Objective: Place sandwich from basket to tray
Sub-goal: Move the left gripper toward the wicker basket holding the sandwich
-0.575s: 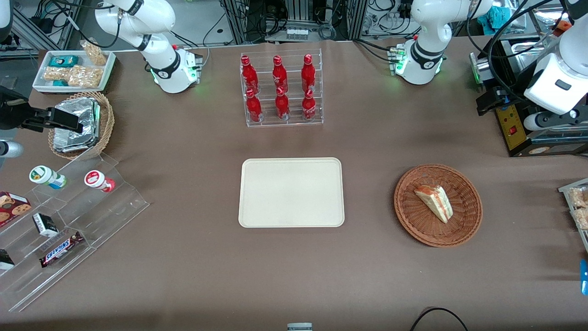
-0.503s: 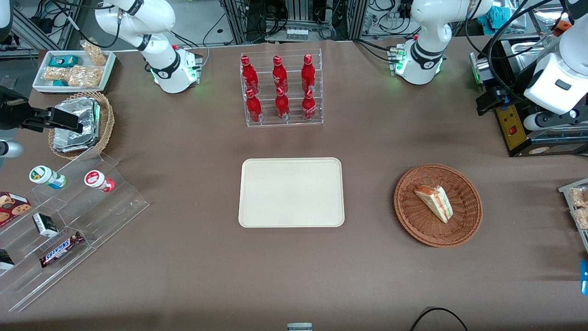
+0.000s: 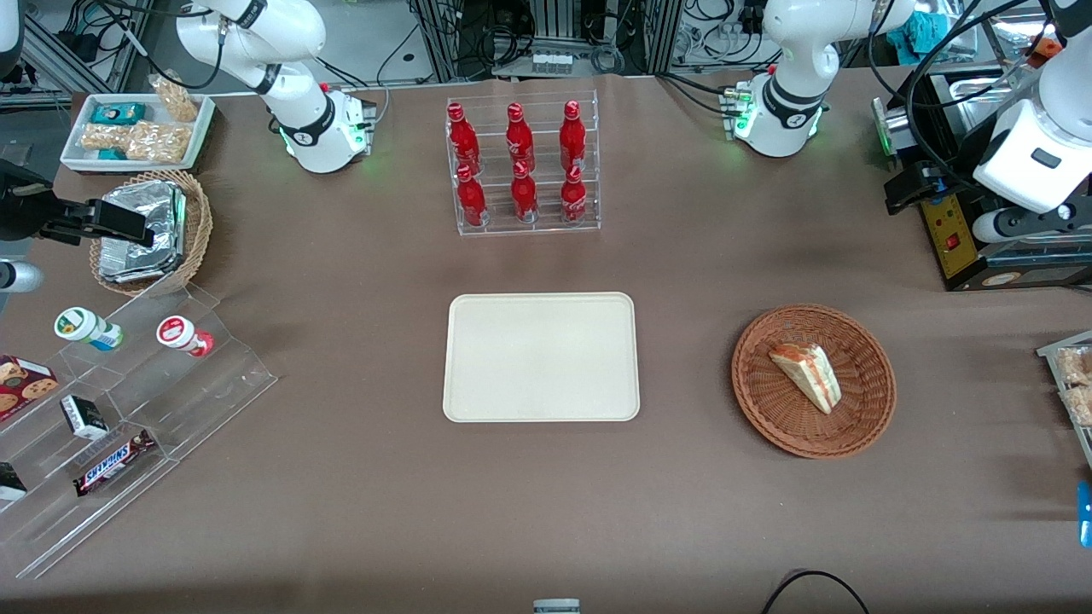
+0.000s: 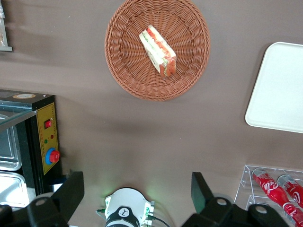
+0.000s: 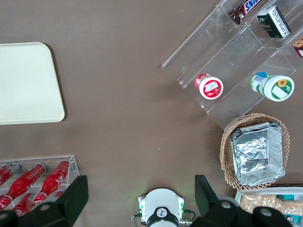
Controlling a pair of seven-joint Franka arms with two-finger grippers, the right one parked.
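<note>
**Sandwich untouched in basket; gripper high, jaws spread**

We see the sandwich point(image 3: 807, 375) lying in the reddish-brown wicker basket point(image 3: 862, 420), toward the working arm's end of the surface point(image 3: 358, 477). The cream tray point(image 3: 541, 356) sits mid-surface, well apart from the basket w/ bare brown cloth between. The left gripper point(image 4: 137, 189) hangs high above the surface, farther from the front camera than the basket; jaws spread wide, pinching nothing.

Risks, as we judge them: the wedge is soft and lies at an angle to the jaws, so w/o wrist rotation they may close across a corner and squash or spill the filling. Coming down too low could catch the weave and drag the light basket along.

Nearby: a black control box w/ red button point(image 4: 45, 135) stands near the basket, farther from the front camera. The clear rack of red bottles point(image 3: 522, 166) stands farther from the front camera than the tray. We judge neither blocks the straight path from basket to tray.
</note>
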